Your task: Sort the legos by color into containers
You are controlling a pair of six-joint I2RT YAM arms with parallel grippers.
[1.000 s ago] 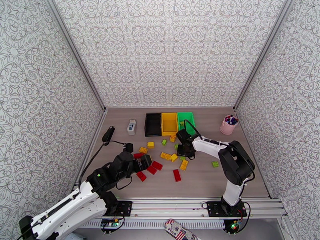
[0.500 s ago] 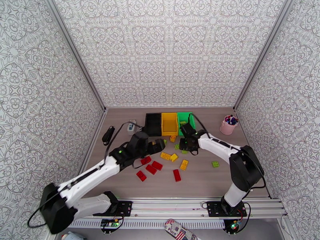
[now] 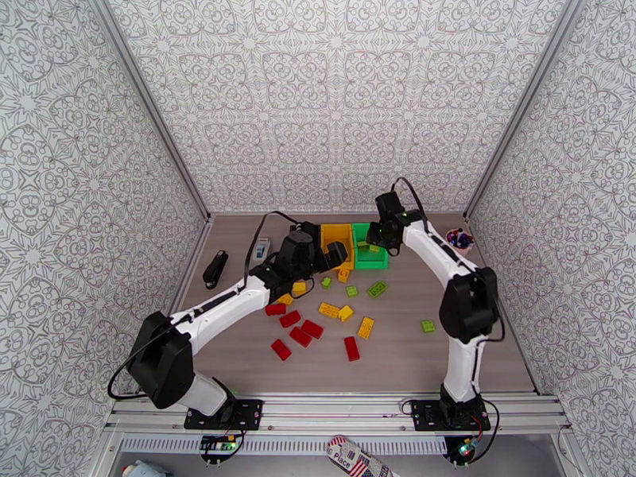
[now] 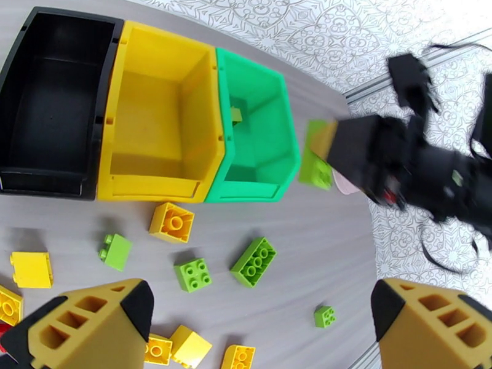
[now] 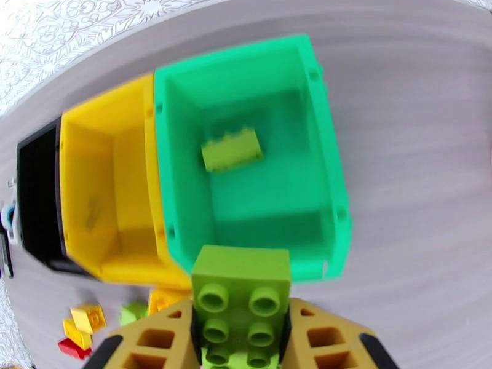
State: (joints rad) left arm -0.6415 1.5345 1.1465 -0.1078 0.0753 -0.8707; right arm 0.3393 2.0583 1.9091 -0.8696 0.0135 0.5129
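**Lime green brick [image 5: 241, 284] held above green bin [image 5: 326, 149]**

Right arm: the arm rises from its base, bends at the elbow and reaches away and to the left. This places the right gripper [image 5: 243, 330] above the edge of the green bin. Its fingers are closed narrowly on the green brick (studs facing the wrist camera). A second brick [image 5: 232, 150], also lime green, lies inside that bin.

Left arm: the arm stretches diagonally from the near left corner toward the bins. The left gripper [image 4: 261, 305] points down over the table [image 4: 332, 235], just in front of the bins. Its fingers are spread wide and hold nothing.

Bins: the black bin [image 4: 49, 182], yellow bin [image 4: 154, 186] and green bin stand touching in one row. Loose bricks [image 4: 253, 261] in red, yellow and green lie scattered on the table on the near side of the row.
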